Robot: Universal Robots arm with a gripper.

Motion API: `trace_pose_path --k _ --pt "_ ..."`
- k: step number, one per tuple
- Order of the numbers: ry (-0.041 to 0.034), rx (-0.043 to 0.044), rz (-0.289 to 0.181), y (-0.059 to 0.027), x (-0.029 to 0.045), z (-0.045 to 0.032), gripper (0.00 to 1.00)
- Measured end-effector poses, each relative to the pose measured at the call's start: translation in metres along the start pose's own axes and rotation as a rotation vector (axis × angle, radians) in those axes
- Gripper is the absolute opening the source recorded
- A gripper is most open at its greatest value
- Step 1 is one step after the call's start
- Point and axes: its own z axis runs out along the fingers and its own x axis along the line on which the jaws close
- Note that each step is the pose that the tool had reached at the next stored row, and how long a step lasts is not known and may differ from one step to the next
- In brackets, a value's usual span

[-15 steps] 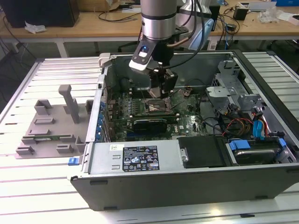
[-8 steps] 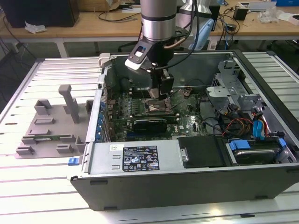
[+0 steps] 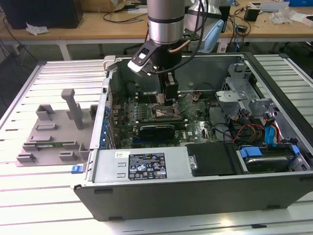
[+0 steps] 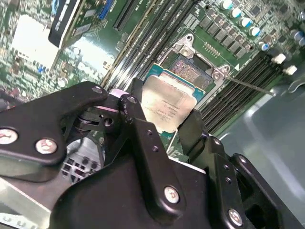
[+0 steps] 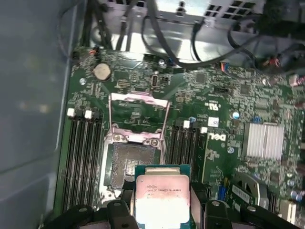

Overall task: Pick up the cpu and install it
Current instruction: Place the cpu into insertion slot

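— What is nearest to your camera?
— The black fingers [image 4: 143, 138] of the gripper [image 4: 164, 117]. In both wrist views I see them closed to the width of the cpu [image 4: 167, 100]. They clamp it by two opposite edges, with its silver top facing the camera.
— Where is the cpu now?
— Just over the open socket [image 5: 129, 164] on the motherboard [image 5: 228, 109], covering part of one edge. Whether it touches, I cannot tell. Beyond the socket, the metal retention frame [image 5: 138, 114] stands open.
— And further away?
— In the exterior view my arm [image 3: 165, 19] reaches down into the computer case [image 3: 195, 188]. A grey tray [image 3: 49, 129] lies on the table [image 3: 29, 205], at the exterior view's left.
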Motion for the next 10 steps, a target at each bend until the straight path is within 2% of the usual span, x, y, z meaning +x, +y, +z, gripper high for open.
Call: trace_pose_path --k 2,4,10 --pt "-0.0013 0.0008 0.033 0.0 0.0001 0.0017 0.55" --pt "-0.0014 0.0011 0.035 0.0001 0.0031 0.0089 0.55" --pt "-0.0014 0.001 0.035 0.0006 0.0109 0.0188 0.55"
